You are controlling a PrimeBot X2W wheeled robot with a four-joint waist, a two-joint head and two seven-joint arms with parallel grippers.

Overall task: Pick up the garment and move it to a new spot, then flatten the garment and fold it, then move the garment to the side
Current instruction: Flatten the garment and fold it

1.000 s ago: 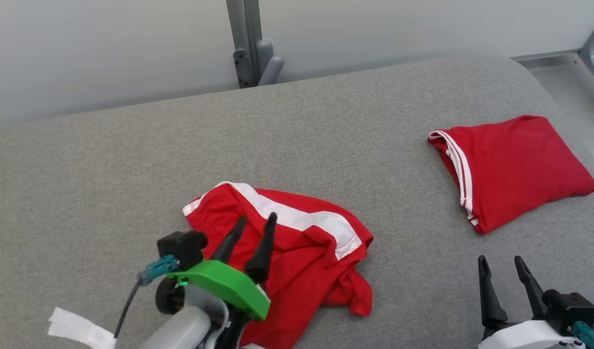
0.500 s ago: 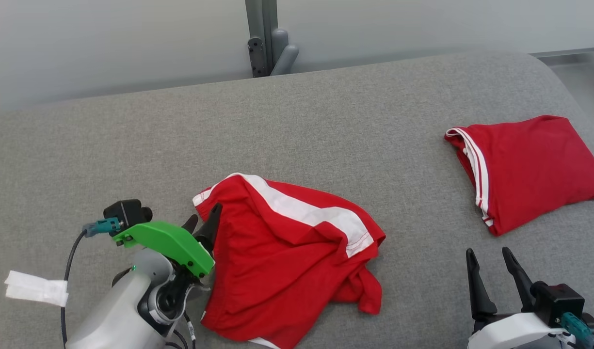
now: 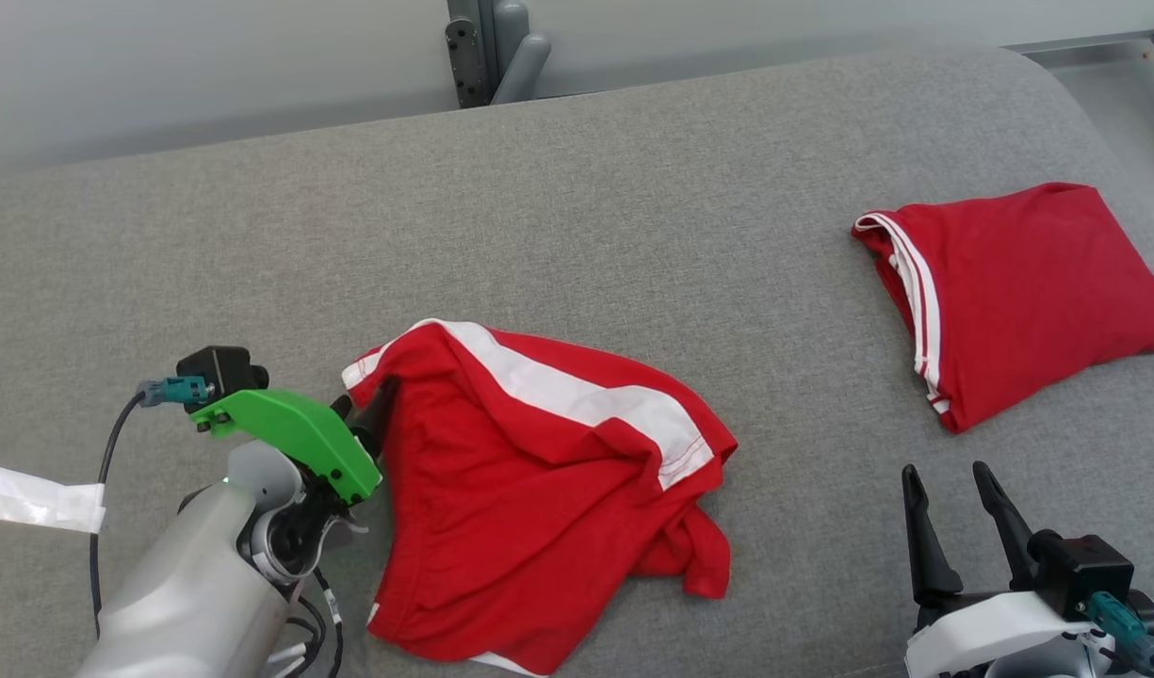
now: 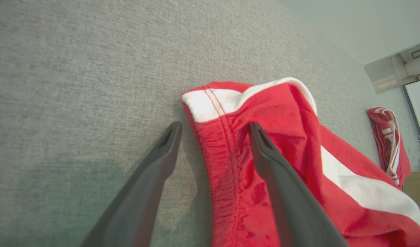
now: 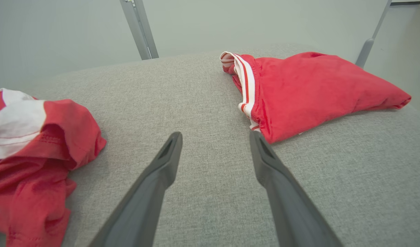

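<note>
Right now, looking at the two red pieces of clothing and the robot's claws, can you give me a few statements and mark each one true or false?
1. The left claw is open, with one finger on either side of the edge of the crumpled garment. True.
2. The right claw grips the folded garment. False: it is open above the bare grey surface, apart from that garment.
3. Both garments are red with white stripes. True.
4. The crumpled garment lies smooth and flat. False: it is bunched and wrinkled.
</note>
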